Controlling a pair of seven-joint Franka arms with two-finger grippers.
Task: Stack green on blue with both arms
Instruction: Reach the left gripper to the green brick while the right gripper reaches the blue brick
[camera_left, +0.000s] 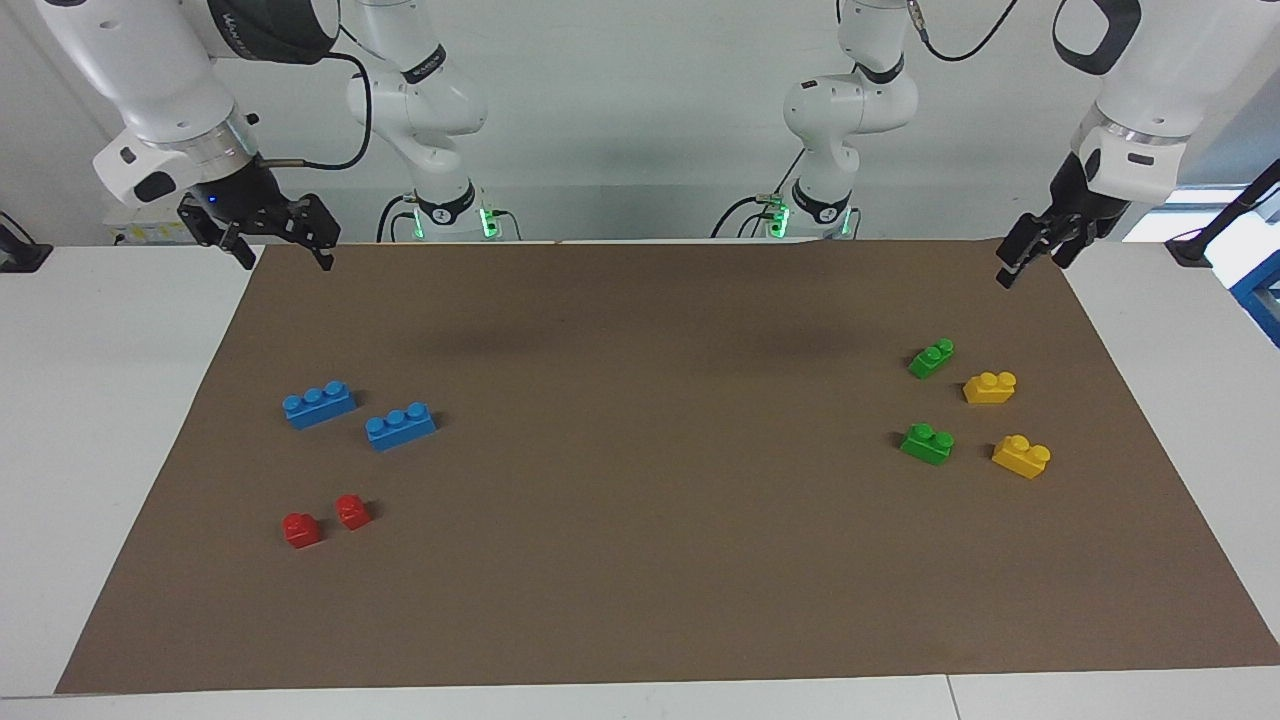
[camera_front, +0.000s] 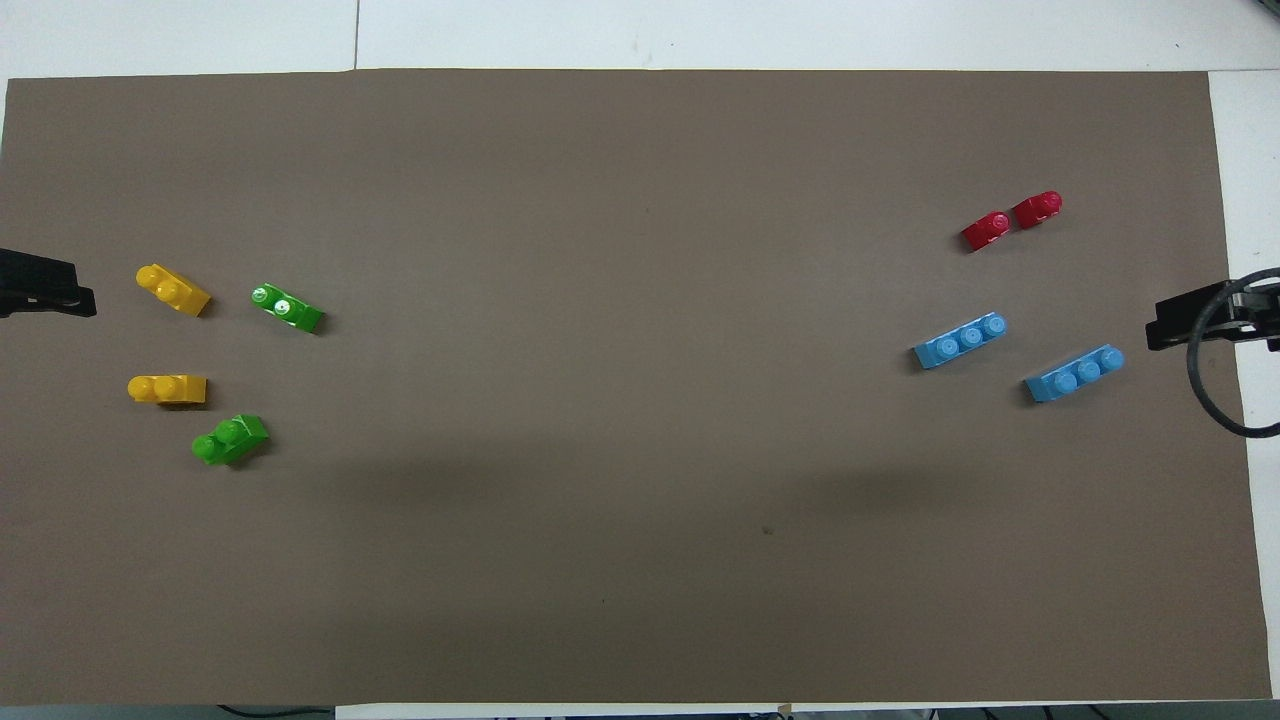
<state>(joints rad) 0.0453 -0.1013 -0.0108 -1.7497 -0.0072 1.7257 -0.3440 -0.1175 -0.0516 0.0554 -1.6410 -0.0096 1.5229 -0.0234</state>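
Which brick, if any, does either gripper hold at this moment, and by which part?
None. The left gripper and right gripper are both open and empty in the air; every brick lies untouched on the brown mat.

Both arms hang empty over the brown mat's (camera_left: 640, 560) left and right ends.

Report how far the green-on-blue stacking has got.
Done: nothing; no brick is stacked. Both green bricks and both blue bricks lie apart on the mat. In hand: nothing; left gripper and right gripper hang open and empty. Left: pick up, stack.
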